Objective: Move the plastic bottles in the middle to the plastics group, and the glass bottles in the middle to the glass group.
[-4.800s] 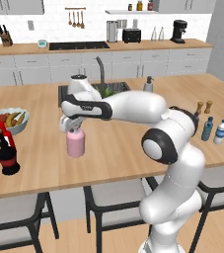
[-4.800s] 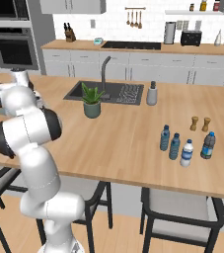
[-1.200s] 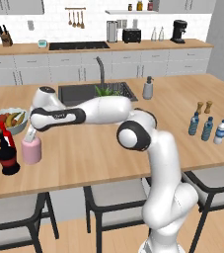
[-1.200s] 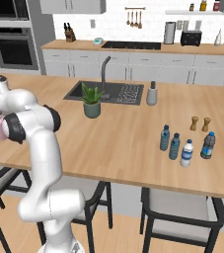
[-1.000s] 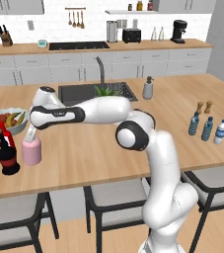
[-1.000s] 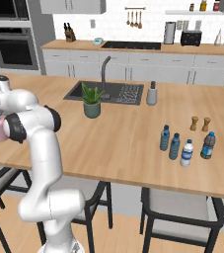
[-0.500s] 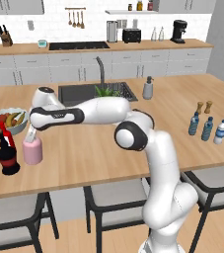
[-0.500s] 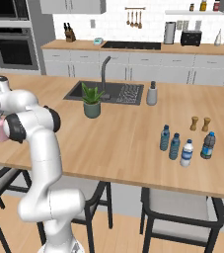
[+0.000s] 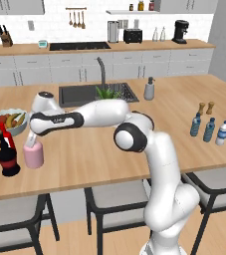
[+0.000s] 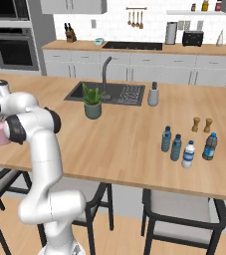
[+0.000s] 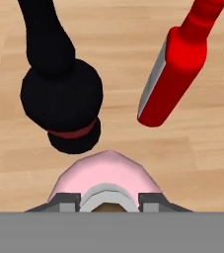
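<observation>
1. Nearest us, in the hand view, our tool [image 11: 108,200] sits over the top of the pale-pink glass bottle [image 9: 33,155], one dark tip on either side of its stopper — we judge it clenched on the neck, grasping the bottle.
2. From the left base view, the pink bottle stands upright on the counter [image 9: 99,159] and looks to rest on the wood, though we cannot tell for sure that it bears its own weight.
3. Just beside it stands the black-and-red bottle [image 9: 6,154], the glass group. The two are close but apart, with a strip of wood between them in the hand view.
4. We judge the glass half of the task all but done: the pink bottle is at its group, and only letting go and lifting clear are left.
5. A little farther back, behind the black-and-red bottle, is the fruit bowl [image 9: 5,120] — something to keep the arm clear of when we withdraw.
6. Well apart, at the other end of the counter, four small water bottles [image 10: 188,154] cluster just in front of two brown shakers [image 10: 201,124].
7. A dark teal one and a clear-white one stand among them, so we judge the plastic bottles already placed, and the middle holds no stray bottles.
</observation>
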